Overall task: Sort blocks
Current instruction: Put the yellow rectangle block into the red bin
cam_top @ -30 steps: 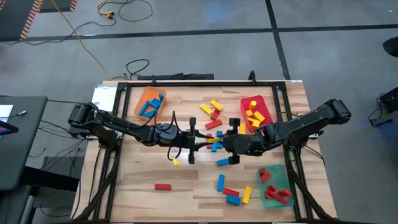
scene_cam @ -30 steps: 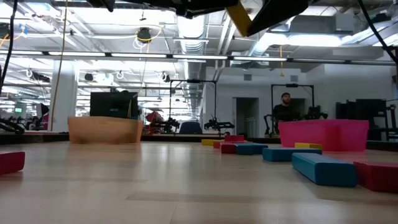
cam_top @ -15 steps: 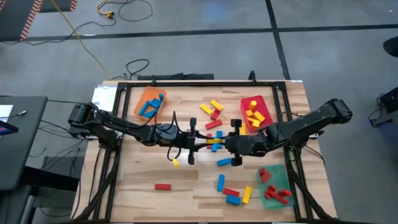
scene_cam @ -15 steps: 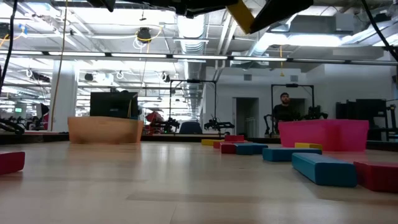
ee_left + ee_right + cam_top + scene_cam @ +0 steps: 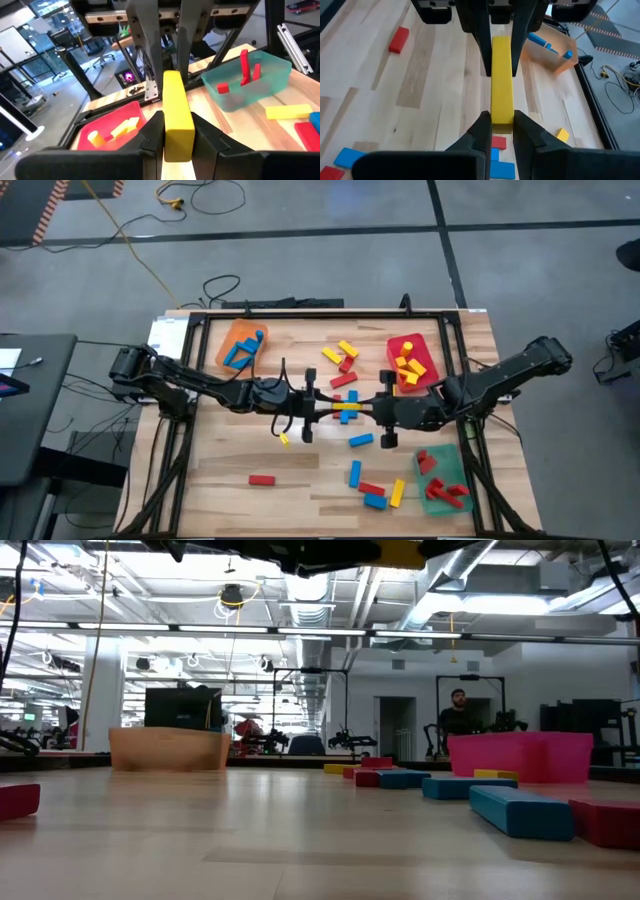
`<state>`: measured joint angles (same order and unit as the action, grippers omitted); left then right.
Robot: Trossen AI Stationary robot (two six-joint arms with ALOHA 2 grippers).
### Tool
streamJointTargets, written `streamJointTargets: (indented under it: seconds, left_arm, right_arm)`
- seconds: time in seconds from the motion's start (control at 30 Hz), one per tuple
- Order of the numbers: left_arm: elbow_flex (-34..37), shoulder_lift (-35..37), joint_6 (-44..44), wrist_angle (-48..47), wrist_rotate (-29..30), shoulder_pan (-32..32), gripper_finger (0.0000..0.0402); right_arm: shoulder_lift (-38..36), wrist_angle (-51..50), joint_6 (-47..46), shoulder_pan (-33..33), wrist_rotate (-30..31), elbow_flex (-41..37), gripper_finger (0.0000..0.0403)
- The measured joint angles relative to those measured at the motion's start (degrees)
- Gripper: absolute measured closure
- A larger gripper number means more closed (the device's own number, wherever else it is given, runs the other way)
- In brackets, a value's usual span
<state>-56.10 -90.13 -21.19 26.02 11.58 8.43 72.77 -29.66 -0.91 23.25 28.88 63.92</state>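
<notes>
Grippers point(image 5: 347, 407) overhead, cropped in low view.

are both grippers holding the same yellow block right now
Yes, the left gripper and the right gripper each pinch one end of the same yellow block above the table.

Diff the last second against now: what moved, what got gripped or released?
The right hand closed on the free end of the yellow block, which the left hand already held; both now grip it between them above the table. The block swung from tilted to level, and the right arm shifted slightly toward its own side. The left arm, the loose blocks and the red tray stayed put.
</notes>
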Motion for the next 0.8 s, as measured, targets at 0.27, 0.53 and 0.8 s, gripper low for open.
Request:
streamJointTargets:
  seconds: [0.27, 0.53, 0.8]
  left_arm:
    - [0.10, 0.04, 0.00, -1.25, 0.39, -0.04, 0.0341]
    - [0.11, 0.04, 0.00, -1.20, 0.40, -0.05, 0.0340]
    - [0.13, -0.02, -0.01, -0.32, -0.01, -0.09, 0.0339]
  right_arm:
    - [0.00, 3.67, 3.39, 0.04, -0.11, 0.00, 0.0337]
    - [-0.04, 7.50, 6.66, 0.01, -0.19, 0.00, 0.0337]
    - [-0.04, 10.10, 8.86, -0.21, -0.31, 0.00, 0.0337]
